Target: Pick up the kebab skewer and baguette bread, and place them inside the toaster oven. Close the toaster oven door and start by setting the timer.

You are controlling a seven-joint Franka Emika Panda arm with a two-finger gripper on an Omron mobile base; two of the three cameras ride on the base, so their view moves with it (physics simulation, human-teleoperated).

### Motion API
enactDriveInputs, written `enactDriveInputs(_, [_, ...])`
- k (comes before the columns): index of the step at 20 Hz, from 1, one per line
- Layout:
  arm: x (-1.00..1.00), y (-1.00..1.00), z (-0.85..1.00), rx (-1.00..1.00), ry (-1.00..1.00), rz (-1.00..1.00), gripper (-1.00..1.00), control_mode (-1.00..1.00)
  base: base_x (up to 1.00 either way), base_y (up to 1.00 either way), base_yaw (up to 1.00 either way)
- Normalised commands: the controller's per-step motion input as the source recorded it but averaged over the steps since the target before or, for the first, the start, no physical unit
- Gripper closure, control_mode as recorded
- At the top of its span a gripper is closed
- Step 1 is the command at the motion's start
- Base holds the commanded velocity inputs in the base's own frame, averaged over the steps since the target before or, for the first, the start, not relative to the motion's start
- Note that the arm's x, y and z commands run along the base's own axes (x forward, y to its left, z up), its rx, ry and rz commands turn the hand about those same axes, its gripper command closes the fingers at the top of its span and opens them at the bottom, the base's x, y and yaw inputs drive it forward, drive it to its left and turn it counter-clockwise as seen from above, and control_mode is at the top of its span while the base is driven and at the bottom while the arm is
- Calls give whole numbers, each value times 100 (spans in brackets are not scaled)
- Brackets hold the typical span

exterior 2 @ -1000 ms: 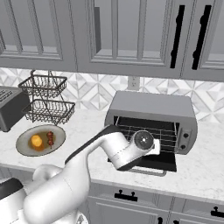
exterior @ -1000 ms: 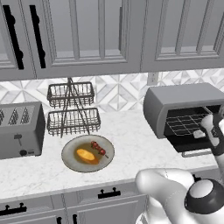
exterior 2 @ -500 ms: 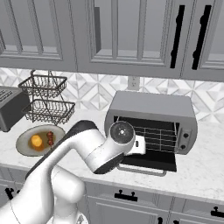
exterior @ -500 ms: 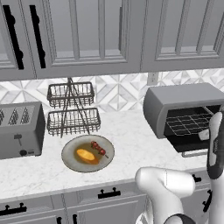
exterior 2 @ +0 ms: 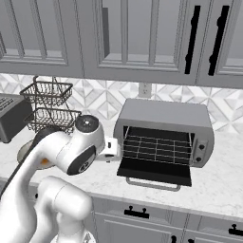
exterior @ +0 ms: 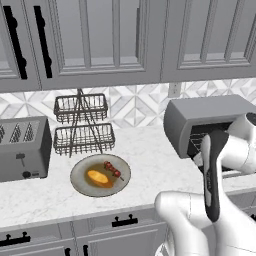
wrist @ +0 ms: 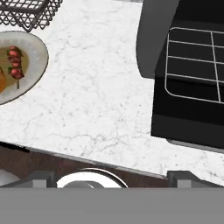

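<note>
The fingers (wrist: 43, 178) are standing wide apart with nothing between them, their two dark tips just peeking up at the bottom of the hand view. The gripper (wrist: 112, 178) is hanging over the counter (wrist: 96, 100) near its front edge, between the plate (wrist: 35, 65) and the oven (wrist: 153, 39), well apart from the food.

The skewer (exterior: 113, 170) is lying on the plate's right half, touching or just beside the bread (exterior: 98, 177), which is sitting nearer the middle. Both are resting flat, so a pick from above looks like the natural way in.

The skewer is probably very light and stiff along its stick, but thin; pinching the bare stick risks it rolling or slipping out. Closing across the meat chunks in the middle should be giving a broader, grippier hold and keeping it from tipping. The chunks being so near the bread, the fingers will likely need to come down astride the skewer's width, not its length, to avoid nudging the bread.

The bread is looking light too, rounded and likely crusty; taking it across its short axis at mid-length seems safest, with gentle pressure.

The door (exterior 2: 154, 172) is lying open and flat, the rack (exterior 2: 156, 148) bare and ready.
</note>
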Motion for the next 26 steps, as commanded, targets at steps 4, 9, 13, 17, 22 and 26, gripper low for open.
enactDriveInputs(4, [24, 100, 0, -1, 13, 5, -100, -100, 0, 0, 0])
enactDriveInputs(9, [15, 100, 0, -3, 0, 5, -100, -100, 0, 0, 0])
enactDriveInputs(13, [41, 100, -2, 0, 8, 6, -100, -100, 0, 0, 0])
enactDriveInputs(17, [52, 100, -2, 0, 5, 7, -100, -100, 0, 0, 0])
enactDriveInputs(22, [58, 49, -16, -3, 12, 13, -100, -100, 0, 0, 0])
enactDriveInputs(26, [34, 18, -34, -4, 12, 14, -100, -100, 0, 0, 0])
